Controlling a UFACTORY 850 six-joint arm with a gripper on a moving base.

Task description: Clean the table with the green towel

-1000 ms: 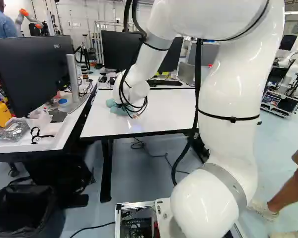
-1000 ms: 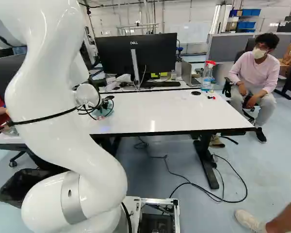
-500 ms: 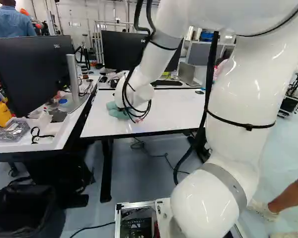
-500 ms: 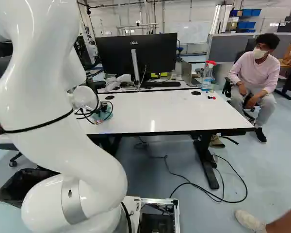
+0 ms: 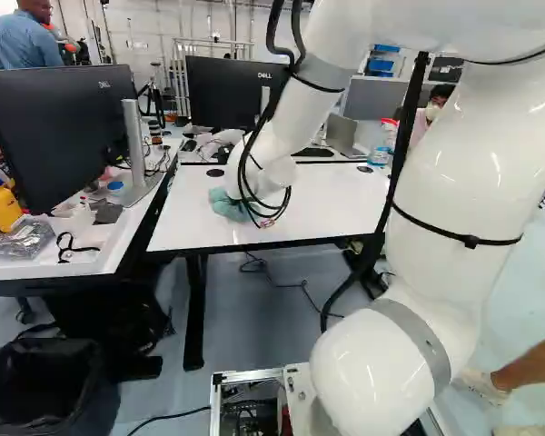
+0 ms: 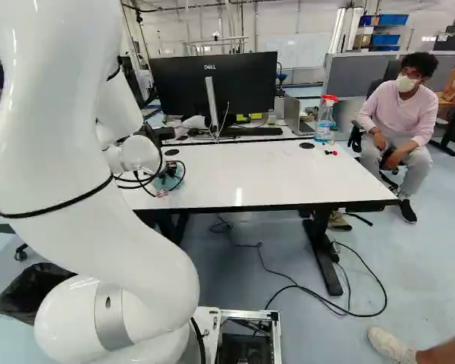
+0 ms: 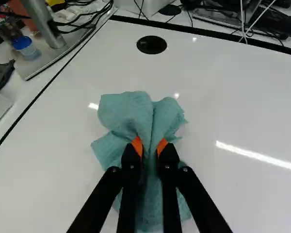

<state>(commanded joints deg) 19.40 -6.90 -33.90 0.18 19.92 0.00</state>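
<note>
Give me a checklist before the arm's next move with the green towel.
1. Black two-finger gripper with orange pads closed on the green cloth towel: ok.
2. Towel down on the glossy white tabletop: ok.
3. Towel spread flat: not ok, it is bunched.
4. Small red and black objects off the tabletop: not ok, near its far edge in the right base view.
5. Surface under the towel clean: cannot tell, hidden.

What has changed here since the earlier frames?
The arm has carried the green towel, held in the gripper, rightward across the table in both base views, slightly toward its near edge. The towel was already gripped earlier. Table and spray bottle stayed put.
</note>
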